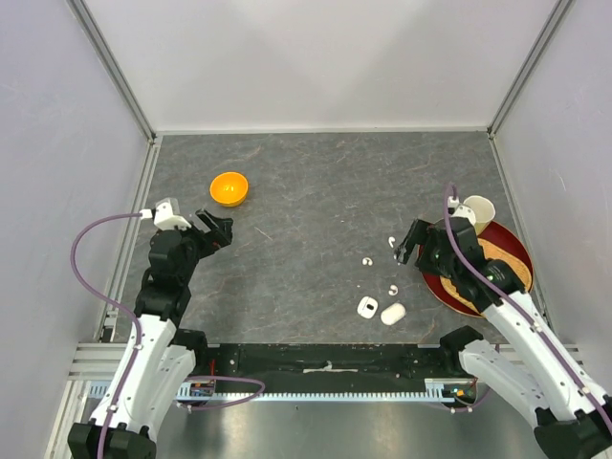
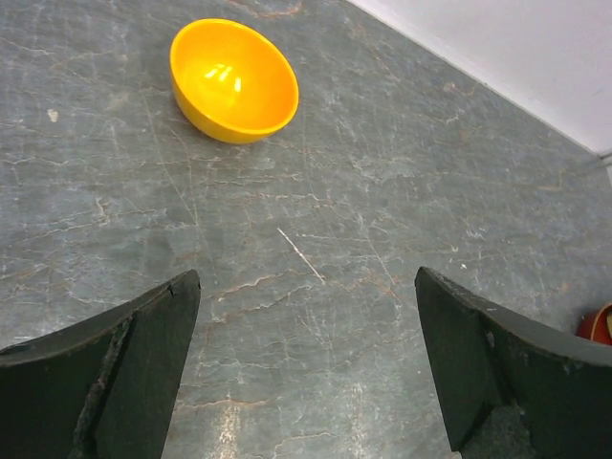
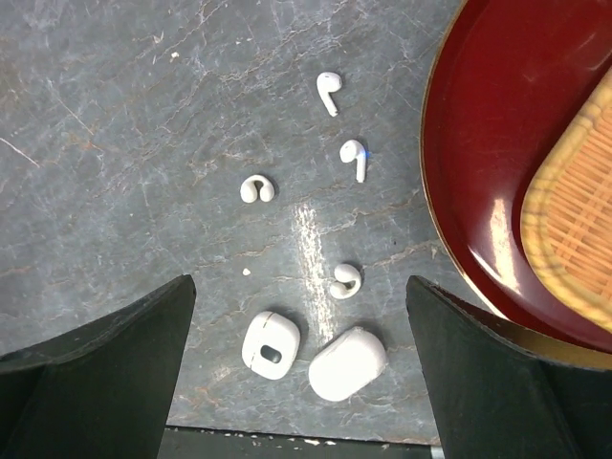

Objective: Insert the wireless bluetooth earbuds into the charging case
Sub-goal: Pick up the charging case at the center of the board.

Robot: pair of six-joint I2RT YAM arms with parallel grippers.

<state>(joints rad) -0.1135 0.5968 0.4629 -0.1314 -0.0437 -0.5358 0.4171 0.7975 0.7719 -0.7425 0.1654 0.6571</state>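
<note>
Since your right gripper [image 3: 298, 287] hangs wide open over the wireless bluetooth earbuds [image 3: 345, 280], go for one bud only. The nearest lies between the fingers, slightly toward the right one, with three more farther ahead. Both charging cases [image 3: 271, 344] sit between the fingers, back toward the wrist. Pinch across the stem; the glossy bulb would likely slip. Left gripper [image 2: 306, 287] is wide open too, orange bowl [image 2: 234, 81] ahead-left.

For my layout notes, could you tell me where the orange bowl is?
In the top view, the orange bowl stands far left on the table, just beyond the left gripper.
</note>
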